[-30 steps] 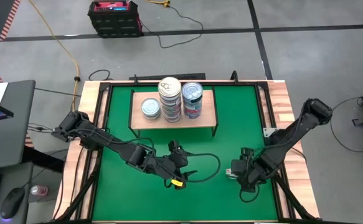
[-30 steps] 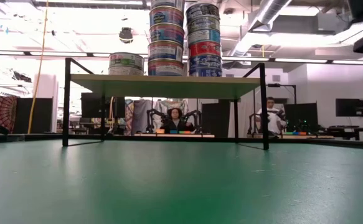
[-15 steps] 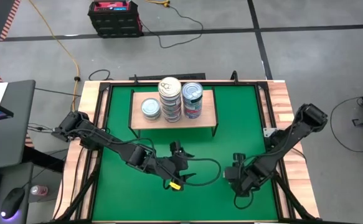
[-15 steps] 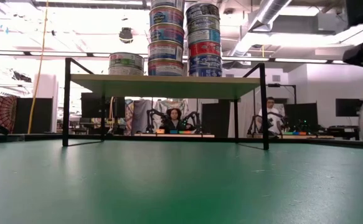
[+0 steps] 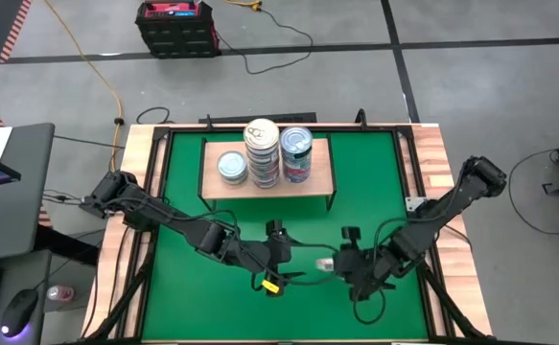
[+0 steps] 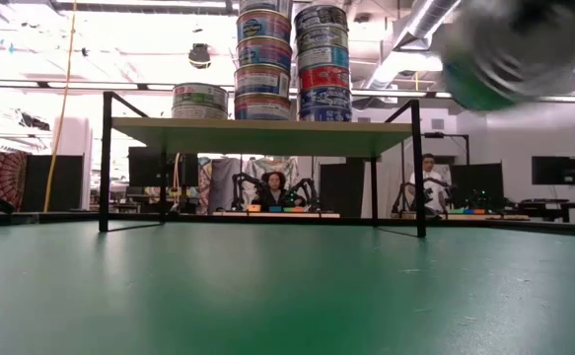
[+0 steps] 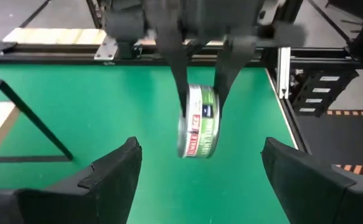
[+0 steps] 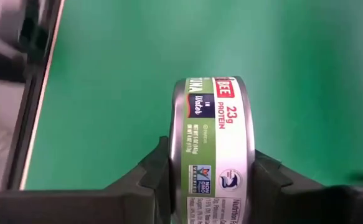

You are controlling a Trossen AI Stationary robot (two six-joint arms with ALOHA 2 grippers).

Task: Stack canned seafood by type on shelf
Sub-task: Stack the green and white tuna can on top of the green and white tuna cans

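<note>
My right gripper (image 5: 335,263) is shut on a green-labelled tuna tin (image 8: 213,143), which also shows in the left wrist view (image 7: 198,121) and blurred at the upper right of the low view (image 6: 509,47). My left gripper (image 5: 284,261) is open just left of that tin, its fingers standing wide on either side and touching nothing. The light-wood shelf (image 5: 319,182) stands at the far middle of the table on thin black legs. On it rest a single tin (image 5: 231,168), a tall stack (image 5: 262,151) and a second stack (image 5: 296,153). My right gripper pinches the tin between its two fingers, one finger (image 8: 159,169) on each flat face (image 8: 180,155). The fingers come from the table's right, slanting down. The tin stands on edge, its labelled side wall facing the wrist camera. It is lifted clear of the green table.
The green table top (image 5: 365,182) has a black frame and a wooden border (image 5: 437,163). Both arms meet near the table's near middle. Cables trail from the grippers over the mat. People sit at desks in the room beyond the shelf (image 6: 277,187).
My right gripper has carried the tin from the near right of the table toward the table's left, up to my left gripper, and has raised it. In the low view the tin has gone from low at the right edge to high up.
</note>
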